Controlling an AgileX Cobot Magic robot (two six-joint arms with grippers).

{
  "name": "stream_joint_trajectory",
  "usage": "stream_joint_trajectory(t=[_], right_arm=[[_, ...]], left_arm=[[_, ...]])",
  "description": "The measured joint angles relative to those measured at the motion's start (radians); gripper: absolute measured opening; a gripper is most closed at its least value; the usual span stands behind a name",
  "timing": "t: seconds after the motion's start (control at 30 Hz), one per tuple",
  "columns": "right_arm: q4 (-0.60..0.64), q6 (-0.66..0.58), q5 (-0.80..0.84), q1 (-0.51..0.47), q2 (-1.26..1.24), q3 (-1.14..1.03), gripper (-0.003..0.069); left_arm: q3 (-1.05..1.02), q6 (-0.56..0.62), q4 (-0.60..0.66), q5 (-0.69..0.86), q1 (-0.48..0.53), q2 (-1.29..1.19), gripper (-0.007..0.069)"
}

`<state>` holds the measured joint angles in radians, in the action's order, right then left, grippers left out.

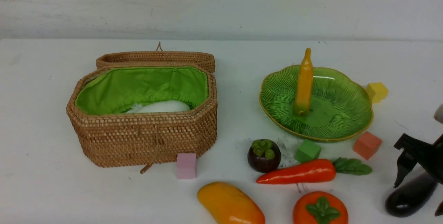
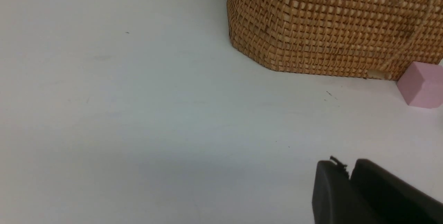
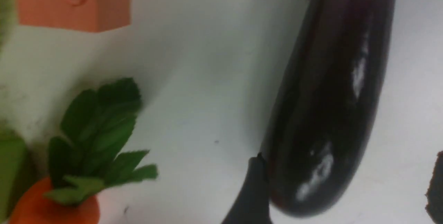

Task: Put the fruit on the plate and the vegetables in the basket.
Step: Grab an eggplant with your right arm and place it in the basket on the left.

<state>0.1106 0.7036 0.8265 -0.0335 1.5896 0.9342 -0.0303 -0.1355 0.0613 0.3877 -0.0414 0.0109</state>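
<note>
Dark-purple, glossy eggplant point(image 1: 410, 196) lies on the white table point(image 1: 41, 113) at 4 o'clock from the plate point(image 1: 346, 113), long axis running roughly 2 to 8 o'clock. Right gripper point(image 1: 418, 198) is over it, jaws spread wide and straddling the body. In the right wrist view one fingertip point(image 3: 254, 182) sits just beside the eggplant's flank, and the other stands apart on the far side; no grip. Left gripper point(image 2: 344, 168) shows its fingers pressed together on nothing, low over bare table near the basket point(image 1: 145, 137) and the pink cube point(image 1: 186, 166). Banana point(image 1: 304, 82) is on the plate. White radish point(image 1: 162, 107) is inside the basket, lid open. Carrot point(image 1: 297, 172) is at 6 o'clock from the plate, mangosteen point(image 1: 263, 155) at 7. Persimmon point(image 1: 320, 210) is at 6 o'clock from the carrot, mango point(image 1: 230, 205) at 8.
</note>
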Motion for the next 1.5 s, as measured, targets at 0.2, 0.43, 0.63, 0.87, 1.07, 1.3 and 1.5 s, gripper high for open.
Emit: stream_joint_trajectory(t=[0.2, 0.43, 0.63, 0.87, 1.07, 1.3, 1.5], right_arm=[[-0.029, 0.057, -0.081, 0.000, 0.093, 0.000, 0.0592], [-0.039, 0.059, -0.114, 0.000, 0.149, 0.006, 0.0573], [-0.047, -0.131, -0.115, 0.000, 0.105, 0.006, 0.0435], [-0.048, -0.243, -0.104, 0.000, -0.090, 0.044, 0.0437], [-0.011, -0.351, -0.138, 0.000, -0.266, 0.176, 0.0437], [0.329, -0.801, -0.128, 0.053, -0.289, 0.347, 0.0437], [0.711, -1.201, -0.126, 0.281, -0.151, 0.503, 0.0437]], left_arm=[[0.000, 0.000, 0.000, 0.000, 0.000, 0.000, 0.0074], [0.000, 0.000, 0.000, 0.000, 0.000, 0.000, 0.0074], [0.000, 0.000, 0.000, 0.000, 0.000, 0.000, 0.0078], [0.000, 0.000, 0.000, 0.000, 0.000, 0.000, 0.0085], [0.000, 0.000, 0.000, 0.000, 0.000, 0.000, 0.0094], [0.000, 0.000, 0.000, 0.000, 0.000, 0.000, 0.0099], [0.000, 0.000, 0.000, 0.000, 0.000, 0.000, 0.0101]])
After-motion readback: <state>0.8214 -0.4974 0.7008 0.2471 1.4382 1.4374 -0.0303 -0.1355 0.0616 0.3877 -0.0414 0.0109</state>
